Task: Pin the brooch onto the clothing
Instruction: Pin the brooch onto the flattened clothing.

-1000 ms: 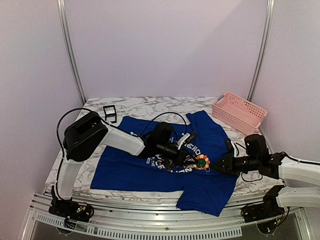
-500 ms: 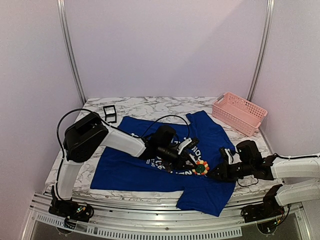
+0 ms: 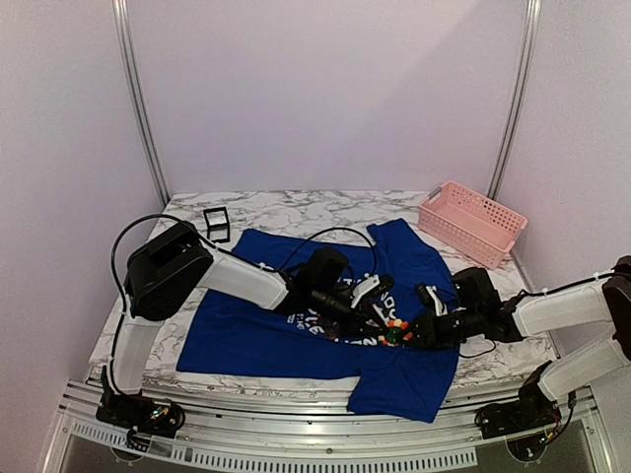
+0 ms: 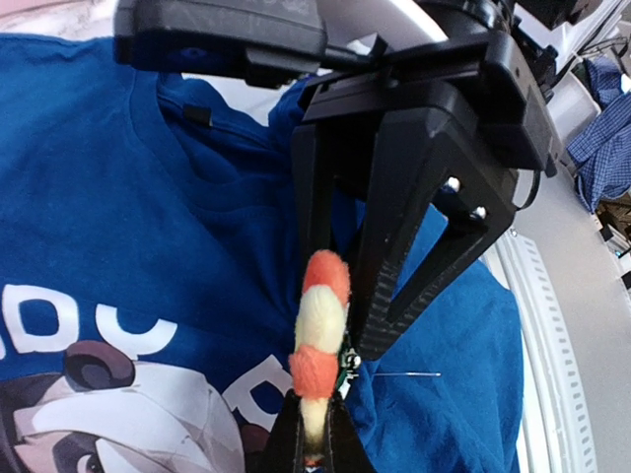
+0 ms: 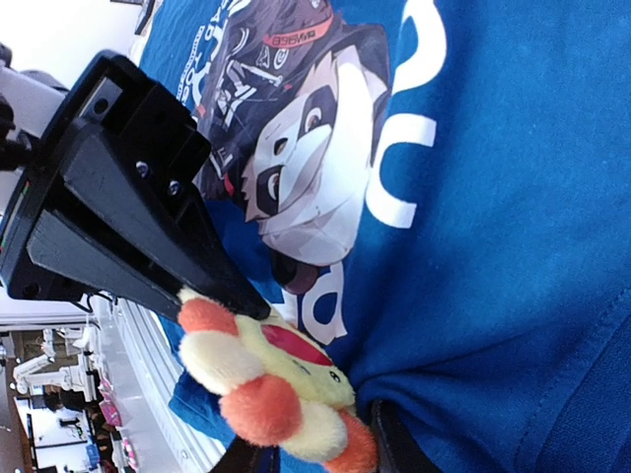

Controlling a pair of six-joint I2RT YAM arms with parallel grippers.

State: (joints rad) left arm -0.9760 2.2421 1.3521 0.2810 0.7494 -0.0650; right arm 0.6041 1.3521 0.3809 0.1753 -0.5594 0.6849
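The clothing is a royal blue T-shirt with a panda print, spread on the marble table. The brooch is a small plush flower with orange and pale yellow petals, held just above the shirt's right part. My left gripper is shut on its lower edge, and the brooch stands edge-on there. My right gripper meets it from the right. Its fingers close on either side of the brooch, next to a raised fold of the shirt. A thin pin needle sticks out sideways over the cloth.
A pink basket stands at the back right corner. A small black square box sits at the back left, beyond the shirt. The marble table ends at a metal rail in front, and both arms cross over the shirt.
My right gripper has slid left along the shirt until its fingers reach round the brooch. The left gripper has kept hold of the brooch and dipped slightly lower.
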